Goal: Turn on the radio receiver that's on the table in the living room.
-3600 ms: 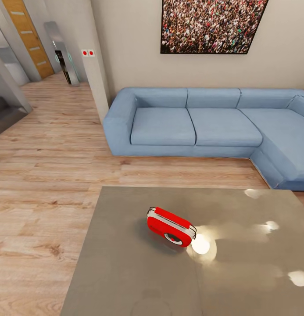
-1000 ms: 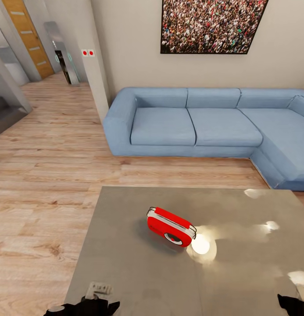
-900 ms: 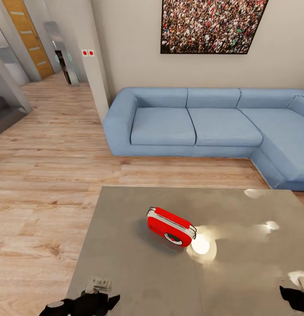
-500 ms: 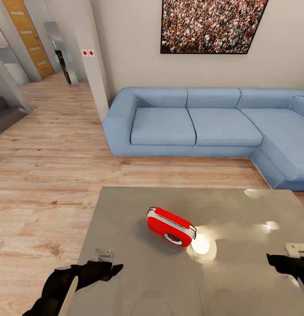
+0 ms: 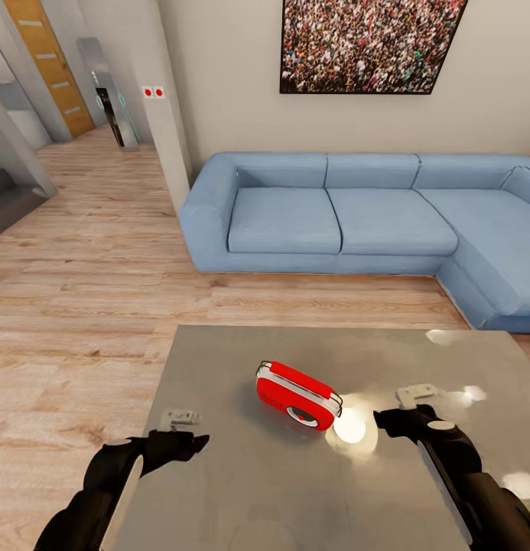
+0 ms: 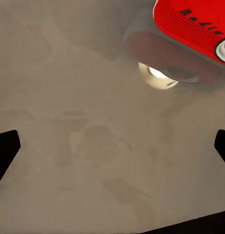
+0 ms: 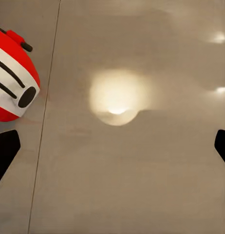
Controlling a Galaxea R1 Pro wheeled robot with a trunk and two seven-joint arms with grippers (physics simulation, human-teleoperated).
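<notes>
Above the glossy table (image 5: pixel 219 490), the right end effector (image 5: pixel 393 419) has advanced from the lower right frame corner to a position just beside the radio receiver (image 5: pixel 297 395), without contact. The left end effector (image 5: pixel 182 442) has likewise risen over the table's near-left corner. Each wrist view shows both fingertips at opposite frame borders, so both end effectors are spread wide and hold nothing. The receiver lies mid-table before the blue sofa (image 5: pixel 356 218). Judged stage: approach complete; the switch press remains.
</notes>
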